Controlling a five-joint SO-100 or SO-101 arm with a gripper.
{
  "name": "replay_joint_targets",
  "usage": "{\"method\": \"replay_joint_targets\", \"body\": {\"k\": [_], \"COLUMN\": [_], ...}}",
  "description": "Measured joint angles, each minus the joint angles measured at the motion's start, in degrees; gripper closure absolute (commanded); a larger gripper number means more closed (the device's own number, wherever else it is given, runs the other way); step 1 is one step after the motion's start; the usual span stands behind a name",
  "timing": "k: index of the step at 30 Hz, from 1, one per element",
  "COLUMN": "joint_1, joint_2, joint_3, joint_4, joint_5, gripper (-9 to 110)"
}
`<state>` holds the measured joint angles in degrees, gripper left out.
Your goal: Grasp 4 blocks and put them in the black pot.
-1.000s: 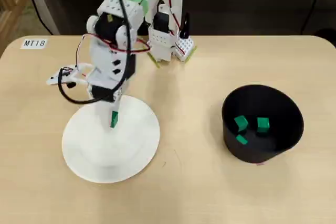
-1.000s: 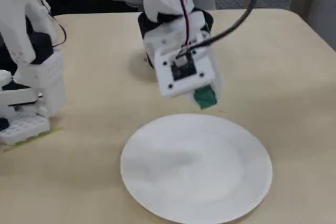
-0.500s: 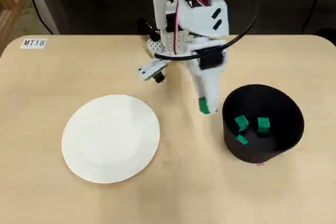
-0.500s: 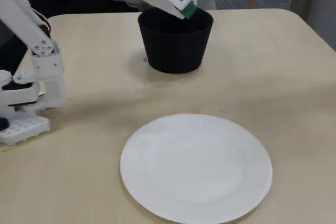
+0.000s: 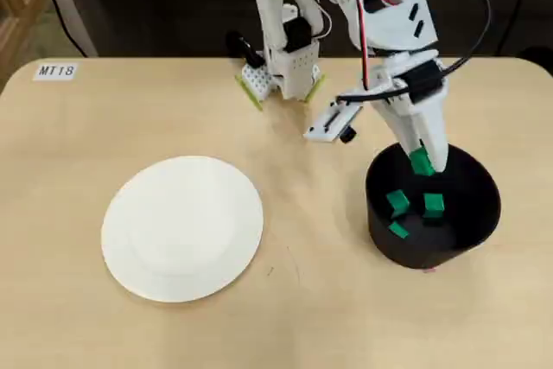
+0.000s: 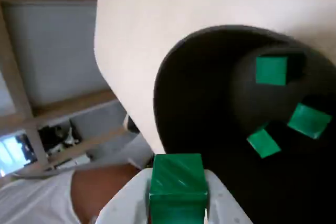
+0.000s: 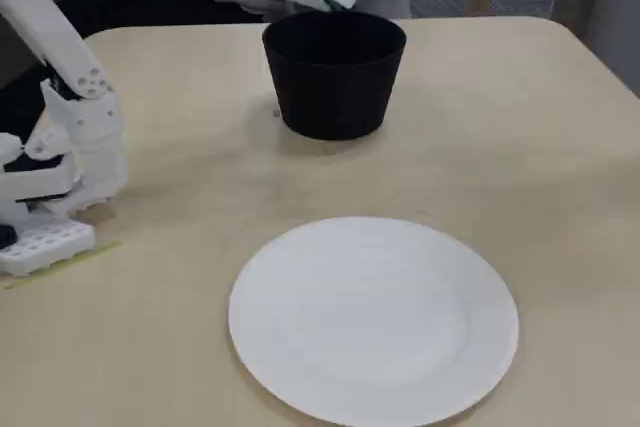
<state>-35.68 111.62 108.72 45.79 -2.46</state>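
The black pot [image 5: 467,239] stands at the right of the table in the overhead view; it also shows in the wrist view [image 6: 194,93] and in the fixed view [image 7: 335,82]. Three green blocks lie inside it [image 5: 397,202] [image 5: 434,205] [image 5: 397,230], also seen in the wrist view [image 6: 271,70] [image 6: 308,120] [image 6: 263,143]. My gripper [image 5: 422,162] hangs over the pot's back rim, shut on a fourth green block [image 6: 176,179]. In the fixed view the pot's inside is hidden and only the gripper's upper part shows above the pot.
A flat white plate [image 5: 182,227] lies at the left centre of the table, also in the fixed view [image 7: 373,319]. The arm's white base [image 5: 281,71] stands at the table's back edge. A label reading MT18 [image 5: 56,70] sits at the back left corner.
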Motion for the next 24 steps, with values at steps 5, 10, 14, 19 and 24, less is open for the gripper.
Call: {"method": "replay_joint_targets", "body": {"k": [5, 10, 14, 19, 24], "joint_1": [-0.53, -0.53, -0.53, -0.88, -1.05], "joint_2": [-2.55, -2.9, -3.08, -3.08, -3.43], "joint_3": [0.0, 0.88, 1.05, 1.05, 1.05], "joint_4": [-1.85, -1.93, -1.93, -0.88, -0.35], "joint_5": [0.0, 0.18, 0.7, 0.18, -0.26], "gripper": [104, 104, 103, 75, 72]}}
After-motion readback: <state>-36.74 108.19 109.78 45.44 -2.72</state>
